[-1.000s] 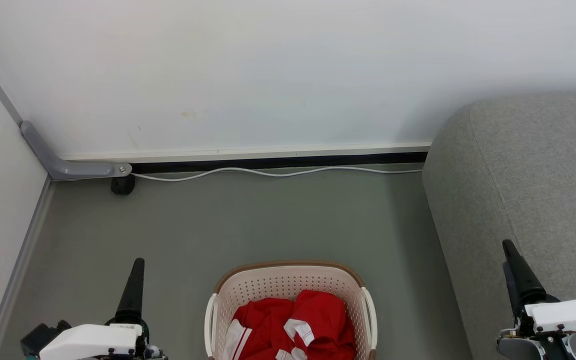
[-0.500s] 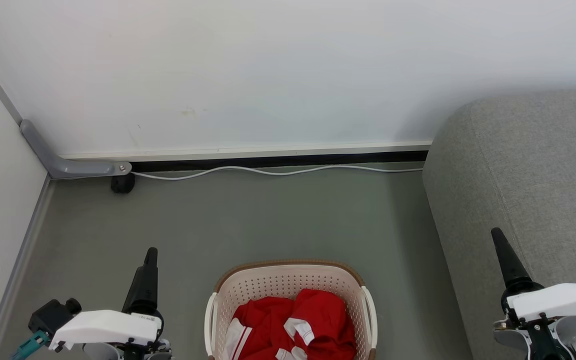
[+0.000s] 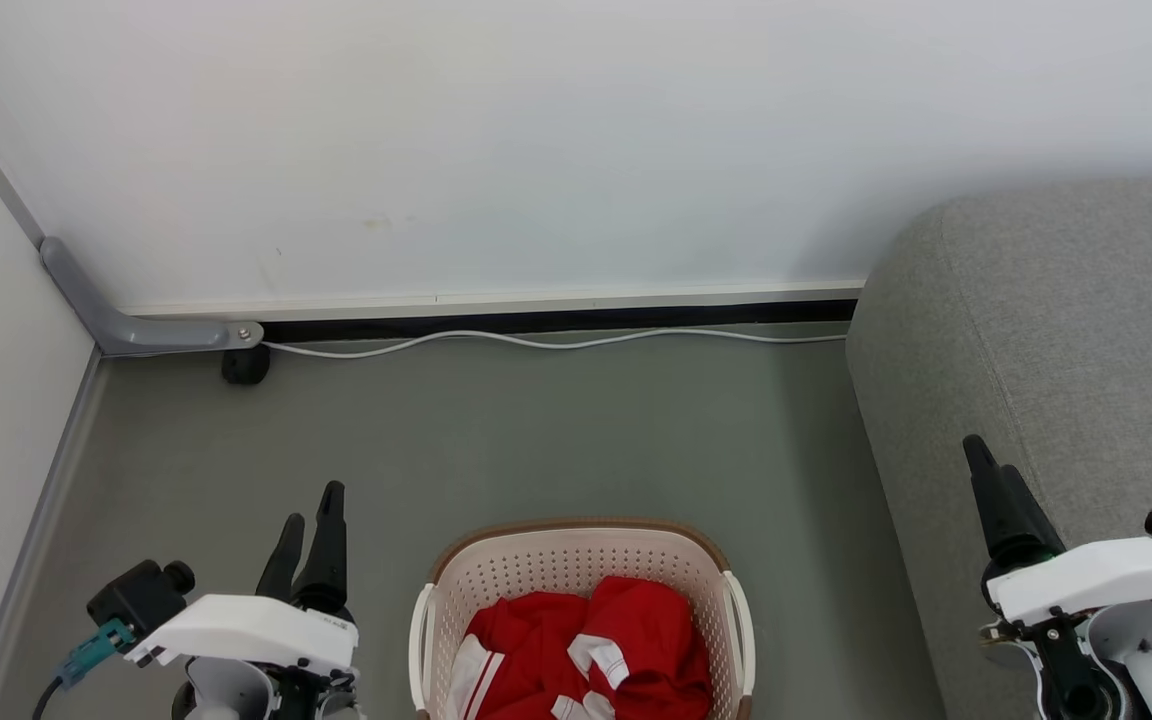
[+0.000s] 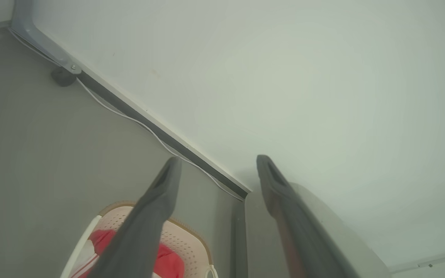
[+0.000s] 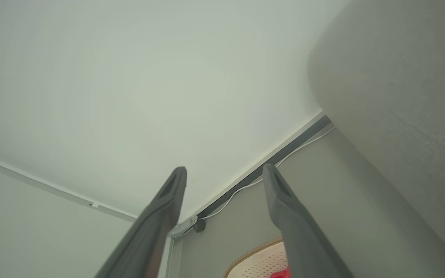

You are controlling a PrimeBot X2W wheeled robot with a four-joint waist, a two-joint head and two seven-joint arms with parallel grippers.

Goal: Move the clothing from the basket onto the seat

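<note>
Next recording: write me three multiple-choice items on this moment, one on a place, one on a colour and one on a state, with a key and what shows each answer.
1. On which side of the basket does the seat stand?
A. the robot's left
B. between it and the wall
C. the robot's right

2. The clothing is mainly
A. blue
B. red
C. green

3. The left gripper and right gripper are
A. both open and empty
B. both shut on clothing
C. left open, right shut

Key:
1 C: in the head view the seat takes up the right side, while the basket is at the bottom middle.
2 B: the fabric in the basket is bright red with white trim.
3 A: in each wrist view the two fingers stand well apart with nothing between them.
</note>
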